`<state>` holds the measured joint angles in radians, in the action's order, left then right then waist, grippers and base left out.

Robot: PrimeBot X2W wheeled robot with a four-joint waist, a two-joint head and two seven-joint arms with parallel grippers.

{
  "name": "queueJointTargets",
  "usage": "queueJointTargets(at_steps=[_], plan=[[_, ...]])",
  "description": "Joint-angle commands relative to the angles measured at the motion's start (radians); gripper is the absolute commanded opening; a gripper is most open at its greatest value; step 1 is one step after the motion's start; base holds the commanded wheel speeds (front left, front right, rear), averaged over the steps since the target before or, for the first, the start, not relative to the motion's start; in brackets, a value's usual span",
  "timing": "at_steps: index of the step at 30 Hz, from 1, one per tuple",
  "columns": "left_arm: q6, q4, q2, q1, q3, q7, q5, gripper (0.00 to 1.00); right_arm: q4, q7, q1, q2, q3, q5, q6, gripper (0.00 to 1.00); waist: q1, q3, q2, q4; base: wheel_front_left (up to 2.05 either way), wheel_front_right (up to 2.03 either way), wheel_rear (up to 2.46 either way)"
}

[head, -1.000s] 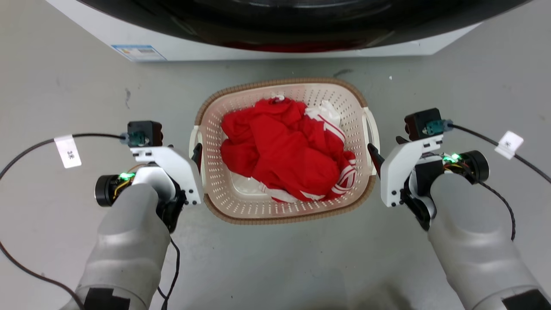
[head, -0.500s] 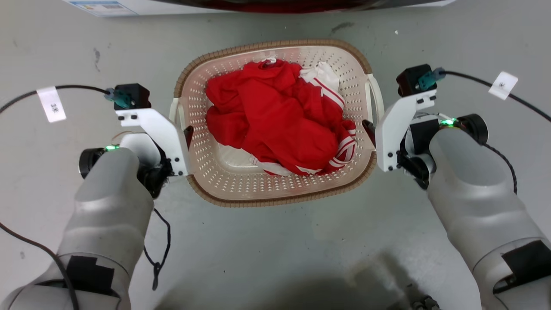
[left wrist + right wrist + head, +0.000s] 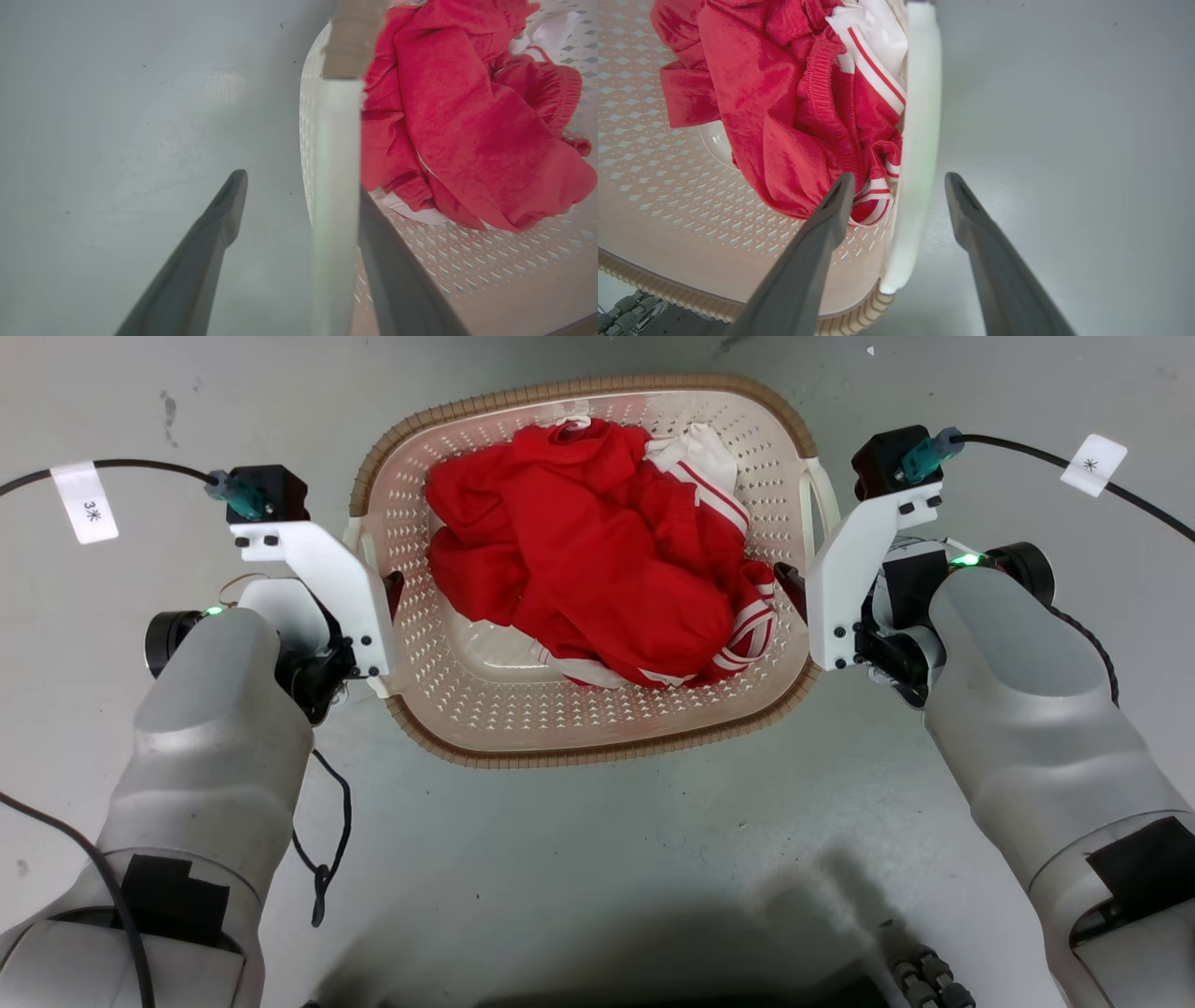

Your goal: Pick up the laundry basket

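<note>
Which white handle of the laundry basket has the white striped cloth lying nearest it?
The right handle, by the right gripper; only red cloth lies near the left handle.

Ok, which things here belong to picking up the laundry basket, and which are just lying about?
Part of the job: laundry basket; left handle; right handle; left gripper and right gripper, jaws open astride those handles.
Just there: red and white clothes inside the basket; tagged cables; grey floor.

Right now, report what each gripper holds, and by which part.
Nothing is gripped yet. The left gripper and right gripper each have open jaws straddling a white side handle of the laundry basket.
</note>
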<state>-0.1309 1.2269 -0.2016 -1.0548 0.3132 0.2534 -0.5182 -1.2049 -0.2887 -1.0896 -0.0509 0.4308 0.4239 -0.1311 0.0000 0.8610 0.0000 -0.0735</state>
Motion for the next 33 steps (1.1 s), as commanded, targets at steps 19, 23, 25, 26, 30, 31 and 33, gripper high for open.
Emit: queueJointTargets(at_steps=[19, 23, 25, 26, 30, 31, 33], plan=[[0.001, 0.017, 0.019, -0.034, 0.069, 0.050, -0.088, 0.00, -0.041, -0.047, -0.027, 0.002, 0.089, 0.118, 0.000, 0.00, 0.0000, 0.015, 0.0000, 0.011, 0.00, 0.00, 0.00], [0.001, 0.019, 0.021, -0.025, 0.085, 0.069, -0.104, 0.00, -0.047, -0.060, -0.020, 0.002, 0.104, 0.134, 0.000, 0.00, 0.0000, -0.006, 0.0000, 0.012, 0.00, 0.00, 0.00], [0.001, 0.023, 0.021, -0.018, 0.094, 0.081, -0.109, 0.00, -0.050, -0.074, -0.011, 0.002, 0.112, 0.144, 0.000, 0.00, 0.0000, -0.022, 0.0000, 0.013, 0.00, 0.00, 0.00], [0.001, 0.025, 0.023, -0.016, 0.097, 0.086, -0.113, 0.00, -0.052, -0.083, -0.008, 0.002, 0.116, 0.149, 0.000, 0.00, 0.0000, -0.031, 0.0000, 0.013, 0.00, 0.00, 0.00], [0.001, 0.032, 0.033, -0.006, 0.115, 0.121, -0.123, 0.00, -0.053, -0.134, 0.004, 0.002, 0.135, 0.178, 0.000, 0.00, 0.0000, -0.073, 0.0000, 0.015, 0.00, 0.00, 0.00], [0.001, 0.035, 0.035, -0.003, 0.120, 0.133, -0.124, 0.00, -0.051, -0.152, 0.006, 0.003, 0.142, 0.185, 0.000, 0.00, 0.0000, -0.084, 0.0000, 0.015, 0.00, 0.00, 0.00], [0.001, 0.039, 0.039, 0.006, 0.128, 0.152, -0.127, 0.00, -0.048, -0.180, 0.013, 0.004, 0.152, 0.201, 0.000, 0.00, 0.0000, -0.113, 0.0000, 0.015, 0.00, 0.00, 0.00]])
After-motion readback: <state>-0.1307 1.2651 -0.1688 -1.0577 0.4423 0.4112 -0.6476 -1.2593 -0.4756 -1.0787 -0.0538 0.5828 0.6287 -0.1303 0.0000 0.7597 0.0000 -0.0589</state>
